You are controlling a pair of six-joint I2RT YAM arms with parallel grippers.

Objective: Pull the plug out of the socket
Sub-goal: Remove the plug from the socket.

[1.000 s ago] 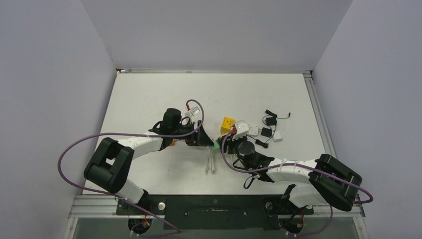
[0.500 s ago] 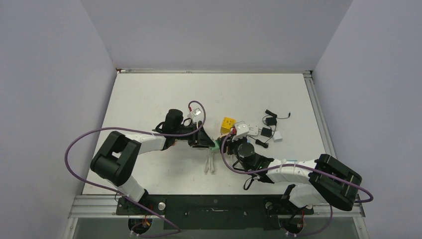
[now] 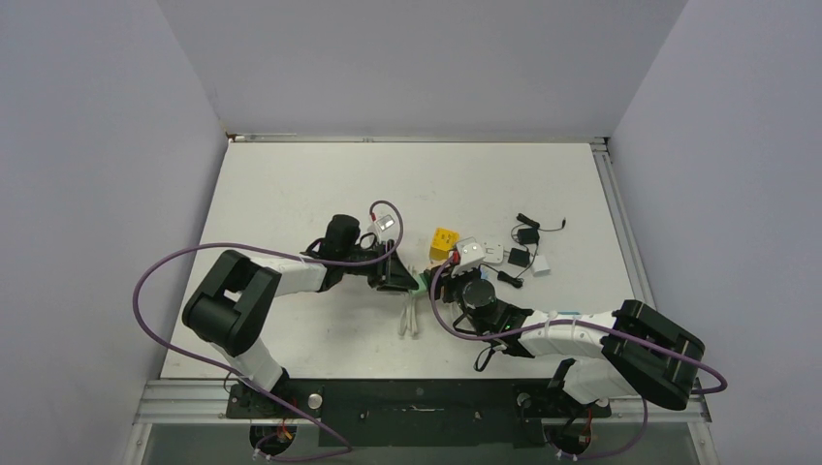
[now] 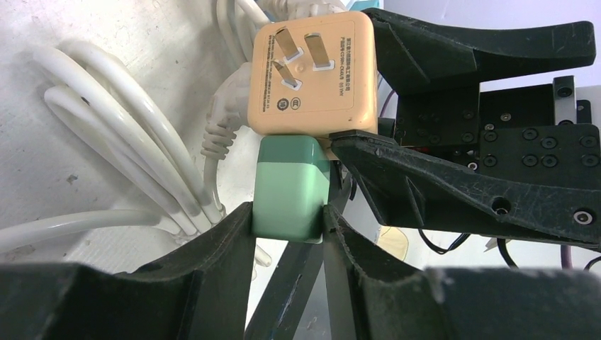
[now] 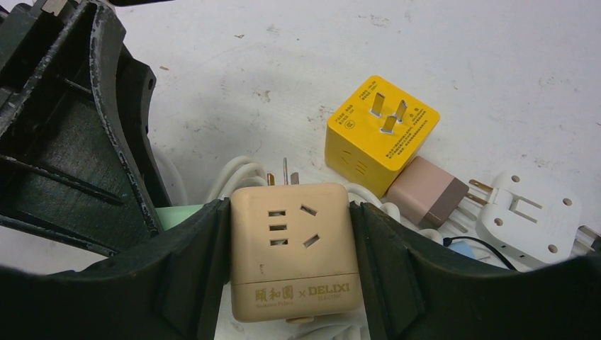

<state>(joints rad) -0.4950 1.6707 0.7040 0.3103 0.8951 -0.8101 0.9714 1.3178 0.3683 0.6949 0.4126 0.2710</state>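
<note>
From above, the left hand (image 3: 415,279) and right hand (image 3: 441,282) are seen meeting mid-counter (image 3: 291,194), just below a yellow cube (image 3: 445,241). At the left wrist, the green plug (image 4: 290,188) is clamped between the left fingers, seated in the beige socket cube (image 4: 312,71), white cable (image 4: 127,134) coiled beside. At the right wrist, that socket cube (image 5: 290,248) is gripped by the right fingers; a pink adapter (image 5: 427,193) lies beyond.
</note>
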